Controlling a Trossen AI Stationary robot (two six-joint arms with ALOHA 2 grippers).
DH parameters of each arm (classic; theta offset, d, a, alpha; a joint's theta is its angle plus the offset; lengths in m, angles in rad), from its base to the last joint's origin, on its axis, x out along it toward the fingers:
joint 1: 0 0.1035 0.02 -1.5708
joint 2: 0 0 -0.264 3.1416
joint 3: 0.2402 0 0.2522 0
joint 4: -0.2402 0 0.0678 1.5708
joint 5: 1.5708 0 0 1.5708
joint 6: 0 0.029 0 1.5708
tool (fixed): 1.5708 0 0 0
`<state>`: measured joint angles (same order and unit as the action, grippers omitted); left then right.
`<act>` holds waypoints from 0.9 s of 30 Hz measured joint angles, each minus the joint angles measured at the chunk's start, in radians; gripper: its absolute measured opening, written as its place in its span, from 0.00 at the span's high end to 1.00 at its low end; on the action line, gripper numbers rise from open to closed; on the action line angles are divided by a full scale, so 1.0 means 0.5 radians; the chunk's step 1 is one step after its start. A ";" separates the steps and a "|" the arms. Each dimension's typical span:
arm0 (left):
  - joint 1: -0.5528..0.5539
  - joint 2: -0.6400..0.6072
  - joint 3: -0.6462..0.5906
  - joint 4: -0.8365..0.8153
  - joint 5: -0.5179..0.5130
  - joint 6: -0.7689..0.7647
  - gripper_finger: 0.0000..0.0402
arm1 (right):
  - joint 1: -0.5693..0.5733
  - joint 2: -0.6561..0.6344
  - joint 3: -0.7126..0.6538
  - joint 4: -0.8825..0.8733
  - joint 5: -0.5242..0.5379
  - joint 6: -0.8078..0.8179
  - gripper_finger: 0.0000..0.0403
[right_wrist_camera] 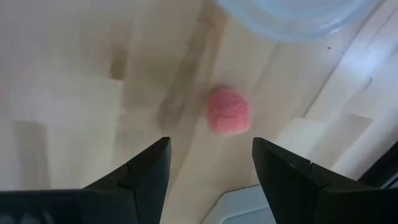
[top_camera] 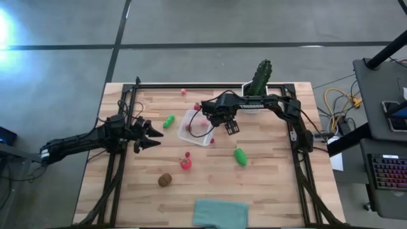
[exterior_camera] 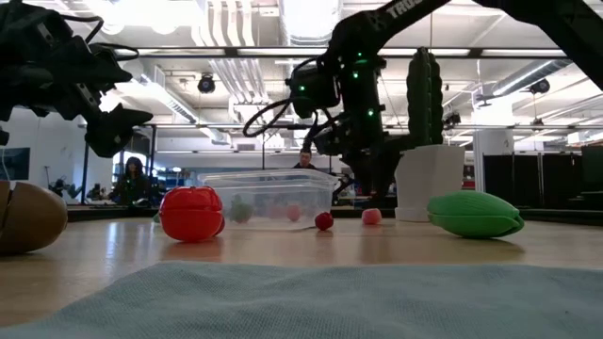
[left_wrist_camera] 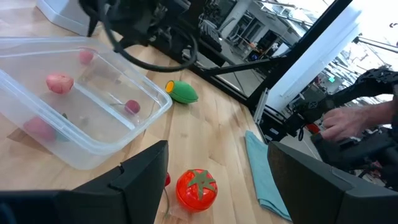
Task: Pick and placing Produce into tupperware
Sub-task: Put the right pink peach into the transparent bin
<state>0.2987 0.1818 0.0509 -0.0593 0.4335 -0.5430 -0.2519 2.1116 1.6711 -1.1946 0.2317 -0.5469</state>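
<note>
The clear tupperware (top_camera: 197, 129) sits mid-table and holds several small pink and red pieces (left_wrist_camera: 60, 83). My right gripper (right_wrist_camera: 210, 165) is open, pointing down just right of the tupperware. A small pink ball (right_wrist_camera: 229, 111) lies on the wood below and between its fingers, untouched. My left gripper (top_camera: 151, 137) is open and hovers left of the tupperware (left_wrist_camera: 81, 118). On the table lie a red tomato (top_camera: 185, 163), a brown kiwi (top_camera: 165, 180), a green piece (top_camera: 168, 121) to the left, another green piece (top_camera: 240, 156) to the right, and a tiny pink piece (top_camera: 185, 91) at the far side.
A cactus in a white pot (top_camera: 257, 81) stands at the far edge behind my right arm. A teal cloth (top_camera: 219, 213) lies at the near edge. A tiny red piece (exterior_camera: 323, 221) rests by the tupperware's near side. A person's hand (left_wrist_camera: 348, 121) shows beyond the table.
</note>
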 joint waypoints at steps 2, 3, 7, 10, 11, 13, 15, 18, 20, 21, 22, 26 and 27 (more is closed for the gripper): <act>0.000 0.000 -0.001 0.000 -0.001 0.000 0.35 | -0.010 0.005 0.001 0.026 0.007 0.009 0.46; 0.000 0.001 0.000 0.000 -0.001 0.000 0.35 | -0.015 0.009 0.001 0.048 0.008 0.008 0.46; 0.000 0.002 -0.001 0.001 0.000 0.000 0.35 | -0.035 0.043 0.001 0.064 0.007 -0.030 0.46; 0.000 0.001 -0.001 0.001 0.000 0.000 0.35 | -0.044 0.064 0.001 0.067 0.004 -0.059 0.46; 0.000 0.001 -0.001 0.001 -0.001 0.000 0.35 | -0.048 0.073 0.001 0.077 0.002 -0.060 0.46; 0.000 0.001 -0.001 0.001 -0.001 0.000 0.35 | -0.058 0.088 0.001 0.115 0.000 -0.058 0.46; 0.000 0.002 -0.001 0.001 -0.001 0.000 0.35 | -0.070 0.096 0.001 0.116 -0.008 -0.059 0.46; 0.000 0.002 -0.001 0.002 -0.001 0.000 0.35 | -0.091 0.099 -0.005 0.134 -0.014 -0.059 0.46; 0.000 0.002 -0.001 0.002 0.000 0.000 0.35 | -0.105 0.099 -0.006 0.134 -0.014 -0.059 0.46; 0.000 0.001 -0.001 0.002 0.000 0.000 0.35 | -0.114 0.099 -0.006 0.134 -0.016 -0.059 0.46; 0.000 0.001 -0.001 0.002 0.000 0.000 0.35 | -0.119 0.099 -0.007 0.134 -0.026 -0.056 0.46; 0.000 0.003 -0.001 0.002 0.000 0.000 0.35 | -0.131 0.099 -0.011 0.143 -0.128 -0.006 0.46; 0.000 0.002 -0.001 0.002 0.000 0.000 0.35 | -0.131 0.099 -0.015 0.152 -0.137 -0.005 0.46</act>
<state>0.2989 0.1829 0.0505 -0.0586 0.4334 -0.5430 -0.3173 2.1609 1.6634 -1.1185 0.1634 -0.5492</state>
